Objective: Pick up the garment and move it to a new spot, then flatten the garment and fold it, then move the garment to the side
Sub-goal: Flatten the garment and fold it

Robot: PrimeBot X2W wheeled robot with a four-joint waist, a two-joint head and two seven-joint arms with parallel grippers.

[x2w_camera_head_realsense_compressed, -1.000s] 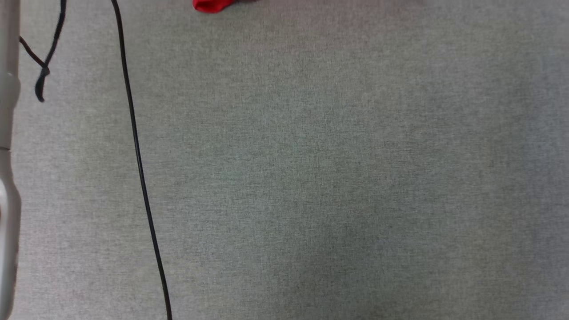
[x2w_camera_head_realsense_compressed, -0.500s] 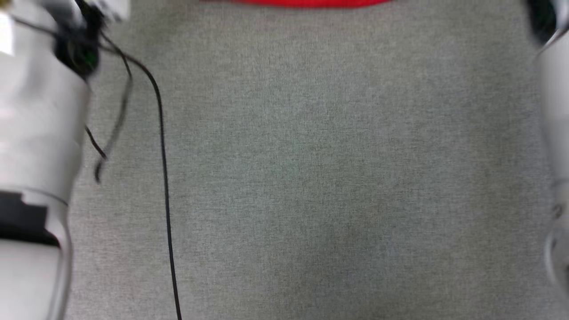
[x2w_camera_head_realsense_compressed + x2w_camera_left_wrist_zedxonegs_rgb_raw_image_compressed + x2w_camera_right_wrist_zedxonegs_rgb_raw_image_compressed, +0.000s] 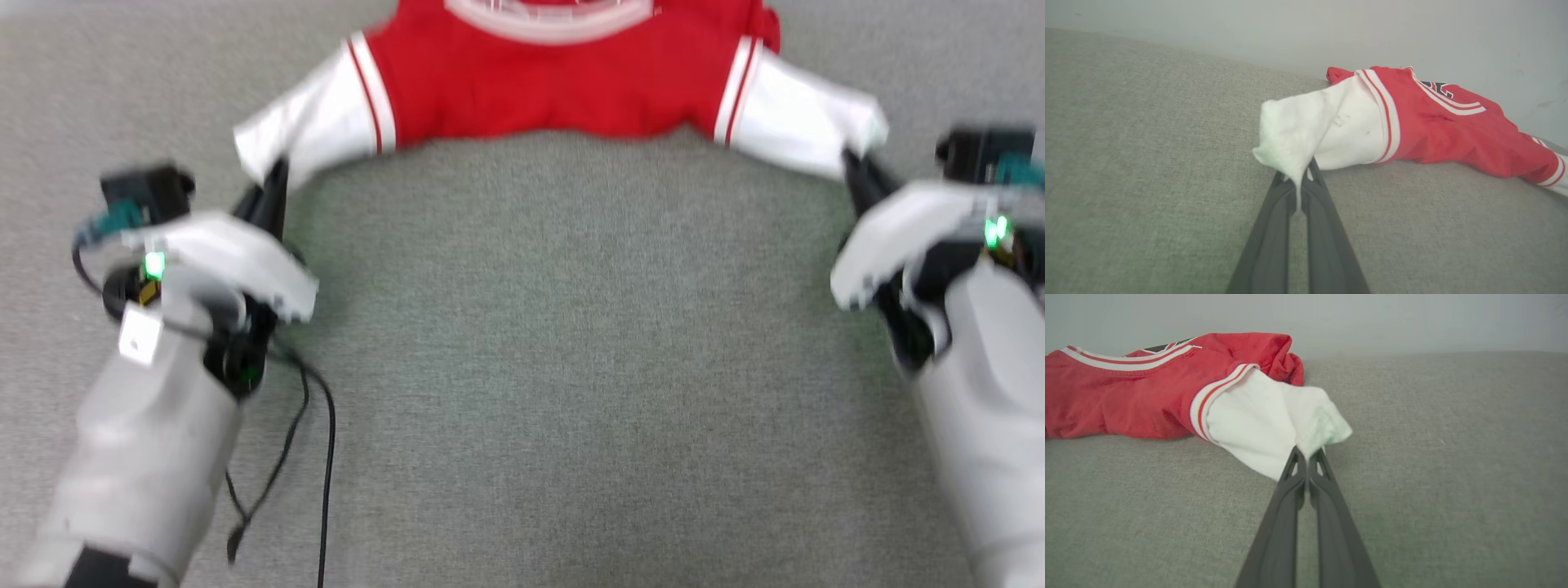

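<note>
left pincer (image 3: 1299, 185) clenched on garment (image 3: 555, 90) sleeve | right pincer (image 3: 1307, 455) likewise | red body, white sleeves

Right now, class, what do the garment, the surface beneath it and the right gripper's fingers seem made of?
Garment: soft matte knit cloth; it drapes and wrinkles. Surface: grey woven fabric, perhaps upholstery; flecked weave shows. Right gripper fingers: dark matte, probably moulded plastic; smooth with cut-outs.

grey fabric surface (image 3: 571, 367) carries the garment (image 3: 563, 90).
</note>
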